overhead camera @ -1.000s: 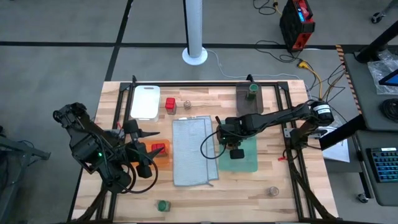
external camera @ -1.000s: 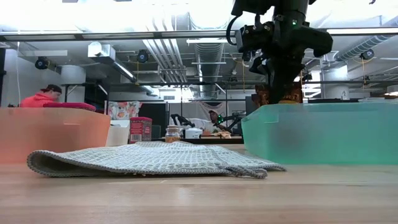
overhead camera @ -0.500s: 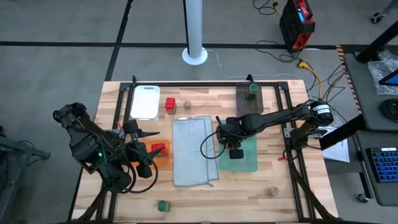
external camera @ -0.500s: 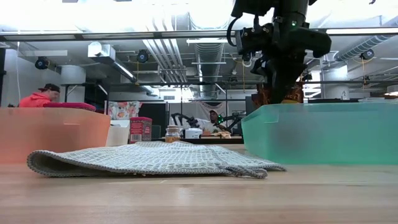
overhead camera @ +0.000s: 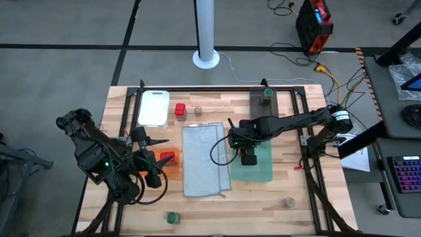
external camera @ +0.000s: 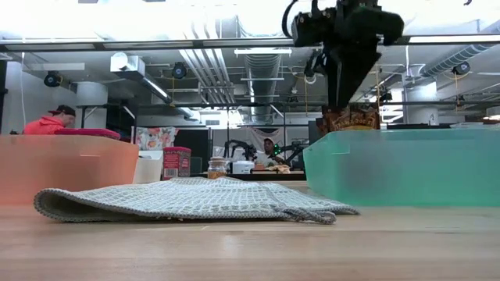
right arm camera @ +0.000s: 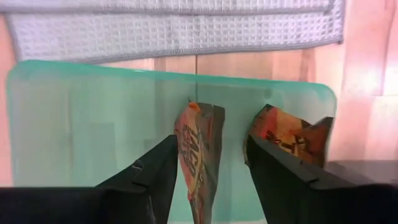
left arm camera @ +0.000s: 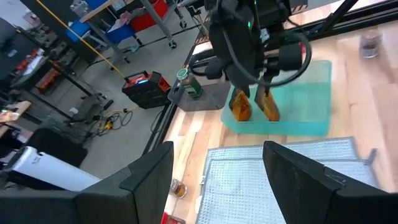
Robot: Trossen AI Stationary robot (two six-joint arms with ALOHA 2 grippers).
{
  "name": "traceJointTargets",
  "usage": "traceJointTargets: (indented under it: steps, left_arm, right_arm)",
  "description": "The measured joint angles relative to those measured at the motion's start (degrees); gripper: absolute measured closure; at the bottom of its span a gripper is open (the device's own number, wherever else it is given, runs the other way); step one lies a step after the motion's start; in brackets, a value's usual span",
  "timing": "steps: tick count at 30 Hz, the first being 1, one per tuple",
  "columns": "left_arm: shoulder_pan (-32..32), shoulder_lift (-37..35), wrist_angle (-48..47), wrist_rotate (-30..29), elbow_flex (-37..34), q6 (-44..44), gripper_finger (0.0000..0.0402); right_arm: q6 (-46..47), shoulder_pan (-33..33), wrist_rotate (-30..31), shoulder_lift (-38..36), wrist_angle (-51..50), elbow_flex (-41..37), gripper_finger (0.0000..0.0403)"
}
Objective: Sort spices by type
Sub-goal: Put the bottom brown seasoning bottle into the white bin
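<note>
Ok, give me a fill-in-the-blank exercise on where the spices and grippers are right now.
1. Both orange-brown packets stand in the ____ bin.
2. The right gripper hangs over those packets with its fingers ____.
3. One red container lies in the ____ bin, by the left gripper.
4. The other red container stands beside the ____ bin.

Missing words: green; open; orange; white

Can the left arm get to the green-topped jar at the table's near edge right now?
Probably yes: the left claw looks open and empty, and the green-topped jar stands alone on bare wood with nothing between them.
</note>
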Motion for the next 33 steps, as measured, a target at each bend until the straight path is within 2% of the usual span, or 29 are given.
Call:
traceJointTargets:
  steps: [10,13,15,19,22,30,33]
  left_arm:
    - [1.5,-0.7,0.4,0.2,-14.3,-4.4,0.0171]
    - [2.3,-1.9,4.1,3.4,-19.3,-5.6,0.0171]
    - [2.8,-3.1,10.3,7.4,-22.7,-3.7,0.0171]
    - [3.1,-5.8,28.5,18.3,-28.9,6.8,0.0171]
    - [3.1,-8.0,37.9,22.5,-32.2,13.4,0.0171]
    - [3.2,-12.4,55.6,21.9,-41.3,21.9,0.0171]
    - [3.2,-13.3,57.7,20.9,-42.3,25.6,0.0171]
  right_arm:
    - [4.5,0.0,0.0,-0.6,-11.0,11.1,0.0207]
    - [9.2,1.1,-0.1,-2.8,-15.0,12.9,0.0209]
    - [12.9,2.9,-0.2,-5.1,-16.8,12.9,0.0209]
    - [27.7,7.8,-0.2,-9.7,-17.0,12.7,0.0206]
    - [41.3,12.6,1.5,-11.7,-17.0,12.6,0.0208]
    - [70.5,26.8,-0.4,-9.6,-17.0,12.5,0.0207]
    - [80.1,31.7,-2.1,-7.9,-17.0,12.5,0.0206]
